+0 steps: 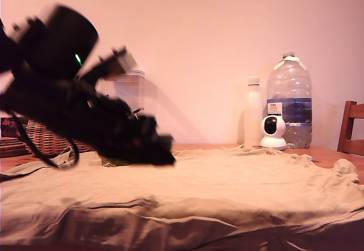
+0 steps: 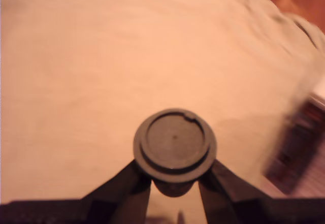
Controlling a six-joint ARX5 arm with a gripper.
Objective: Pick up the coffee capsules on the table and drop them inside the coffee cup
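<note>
Gripper (image 2: 175, 172) is pinching the coffee capsule (image 2: 175, 144) between both fingers (image 2: 127, 186). The wide flat rim faces the wrist cam and the darker body sits in the gap just under the rim. Capsule is held over the beige cloth (image 2: 101, 71). In the exterior view the arm (image 1: 62, 91) is blurred on the exterior view's left, low over the cloth, and the capsule can't be made out there. Coffee cup (image 1: 115, 161) is mostly hidden behind the arm, only a greenish sliver shows

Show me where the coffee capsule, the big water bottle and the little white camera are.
coffee capsule (image 2: 175, 144): wrist view, on its flat round top.
big water bottle (image 1: 289, 86): exterior view, on its clear upper body.
little white camera (image 1: 272, 126): exterior view, on its round head.
</note>
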